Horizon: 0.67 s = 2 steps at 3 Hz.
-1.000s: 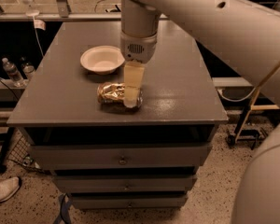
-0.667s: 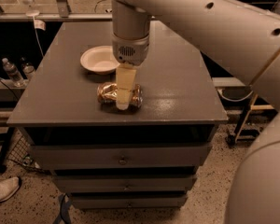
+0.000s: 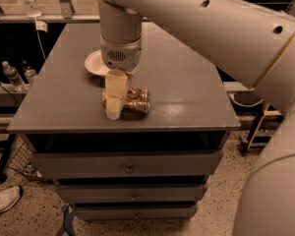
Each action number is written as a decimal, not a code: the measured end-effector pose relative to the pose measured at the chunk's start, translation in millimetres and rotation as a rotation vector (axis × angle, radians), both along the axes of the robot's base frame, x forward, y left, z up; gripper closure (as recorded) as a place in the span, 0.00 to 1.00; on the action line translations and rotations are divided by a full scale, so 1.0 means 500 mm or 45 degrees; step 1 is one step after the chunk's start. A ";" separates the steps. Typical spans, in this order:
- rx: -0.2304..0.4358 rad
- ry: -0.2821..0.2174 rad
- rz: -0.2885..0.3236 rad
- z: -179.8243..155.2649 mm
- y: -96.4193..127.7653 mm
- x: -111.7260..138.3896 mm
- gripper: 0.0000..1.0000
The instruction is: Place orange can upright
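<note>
Gripper (image 3: 113,112) pointing down at the orange can's (image 3: 135,100) 9 o'clock end, grip state cannot be told, can on its side toward the cabinet top's (image 3: 187,92) 6 o'clock edge, cream bowl (image 3: 94,63) at its 11 o'clock

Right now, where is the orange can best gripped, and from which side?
Across its round body, from above: the orange can lies on its side on the cabinet top, ends pointing across the view. The gripper is at its left end in view.
</note>
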<state>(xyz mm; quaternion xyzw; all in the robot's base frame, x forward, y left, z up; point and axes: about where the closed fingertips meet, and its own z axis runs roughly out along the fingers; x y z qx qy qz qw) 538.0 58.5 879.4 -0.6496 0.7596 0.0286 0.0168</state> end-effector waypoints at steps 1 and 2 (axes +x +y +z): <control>-0.031 0.021 0.015 -0.026 0.019 0.001 0.00; -0.058 0.044 0.014 -0.055 0.027 0.016 0.00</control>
